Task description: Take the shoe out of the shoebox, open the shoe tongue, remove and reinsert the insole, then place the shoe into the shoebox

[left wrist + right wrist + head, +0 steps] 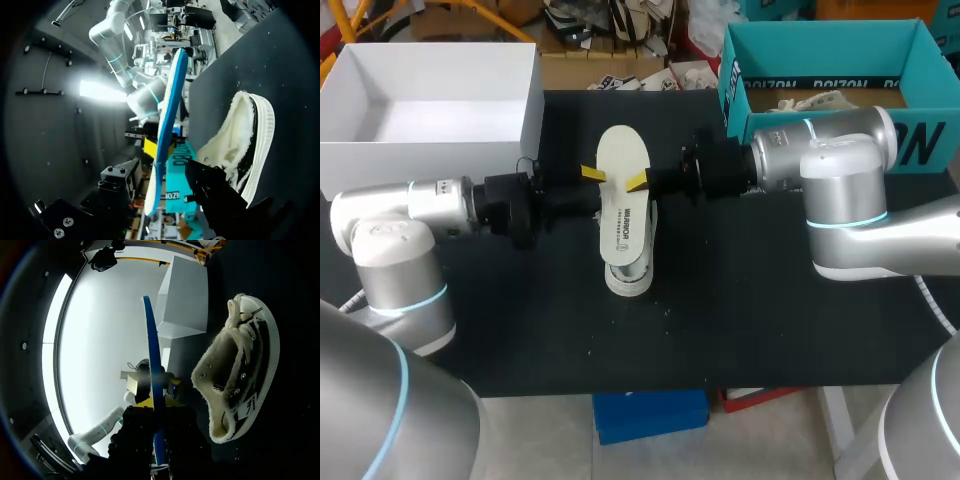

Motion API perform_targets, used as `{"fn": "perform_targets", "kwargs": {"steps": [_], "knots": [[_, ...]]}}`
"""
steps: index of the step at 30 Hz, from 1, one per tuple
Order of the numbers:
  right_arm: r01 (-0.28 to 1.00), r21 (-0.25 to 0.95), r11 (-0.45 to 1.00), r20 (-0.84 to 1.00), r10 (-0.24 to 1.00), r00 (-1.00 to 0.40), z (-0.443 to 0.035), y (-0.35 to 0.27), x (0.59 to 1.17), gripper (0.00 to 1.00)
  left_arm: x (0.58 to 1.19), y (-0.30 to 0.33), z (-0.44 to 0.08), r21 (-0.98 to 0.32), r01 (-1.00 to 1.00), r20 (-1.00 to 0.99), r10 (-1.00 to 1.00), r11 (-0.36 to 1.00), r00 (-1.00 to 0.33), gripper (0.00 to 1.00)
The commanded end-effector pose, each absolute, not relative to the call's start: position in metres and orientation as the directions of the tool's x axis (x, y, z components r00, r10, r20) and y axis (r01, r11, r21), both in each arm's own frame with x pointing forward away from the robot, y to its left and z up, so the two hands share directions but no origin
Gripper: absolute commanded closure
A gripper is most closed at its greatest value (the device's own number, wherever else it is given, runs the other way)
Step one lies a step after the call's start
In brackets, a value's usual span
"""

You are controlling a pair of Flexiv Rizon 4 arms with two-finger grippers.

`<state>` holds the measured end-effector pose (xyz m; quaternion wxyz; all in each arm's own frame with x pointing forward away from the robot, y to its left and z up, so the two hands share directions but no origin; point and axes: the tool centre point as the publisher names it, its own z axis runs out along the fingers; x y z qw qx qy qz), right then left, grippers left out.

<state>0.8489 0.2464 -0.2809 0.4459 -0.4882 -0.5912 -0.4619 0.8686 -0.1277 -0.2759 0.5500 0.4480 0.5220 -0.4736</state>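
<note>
Insole (620,150) pinched by right hand (638,183) | left hand (591,173) grip unclear | shoe (630,280) half hidden

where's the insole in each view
Head view: insole mid-table, flat face up, over the shoe.
Left wrist view: insole edge-on, blue side showing, beside the fleece-lined shoe.
Right wrist view: insole a thin blue edge, beside the shoe.
Shared landmark: the shoe.

The insole (623,160) is held over the shoe (628,272) at mid-tabletop (770,330), between left gripper (592,174) and right gripper (636,182); the shoebox (440,150) is set behind, leftward.
</note>
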Motion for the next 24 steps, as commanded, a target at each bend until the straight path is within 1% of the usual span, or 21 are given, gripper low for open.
{"fn": "perform_targets", "kwargs": {"steps": [1, 5, 12, 17, 21, 24], "knots": [[0.989, 0.112, 0.094, 0.978, 0.166, -0.126, -0.281, 0.247, 0.848, 1.0, 0.871, -0.136, -0.275, 0.007, 0.989, -0.998, -0.057, 0.15, 0.016, 0.51], [0.989, 0.112, 0.094, 0.978, 0.166, -0.126, -0.281, 0.247, 0.848, 1.0, 0.874, -0.14, -0.274, 0.013, 0.989, -0.998, -0.058, 0.149, 0.022, 0.56], [0.989, 0.112, 0.094, 0.978, 0.166, -0.126, -0.281, 0.247, 0.848, 1.0, 0.88, -0.146, -0.273, 0.016, 0.988, -0.998, -0.059, 0.153, 0.025, 0.58], [0.989, 0.112, 0.094, 0.978, 0.166, -0.126, -0.281, 0.247, 0.848, 1.0, 0.883, -0.148, -0.274, 0.015, 0.987, -0.998, -0.057, 0.159, 0.024, 0.62], [0.989, 0.112, 0.094, 0.978, 0.166, -0.126, -0.281, 0.247, 0.848, 1.0, 0.883, -0.149, -0.276, 0.012, 0.987, -0.998, -0.056, 0.163, 0.022, 0.69], [0.989, 0.112, 0.094, 0.978, 0.166, -0.126, -0.281, 0.247, 0.848, 1.0, 0.884, -0.15, -0.276, 0.011, 0.987, -0.998, -0.058, 0.163, 0.021, 0.69]]}}
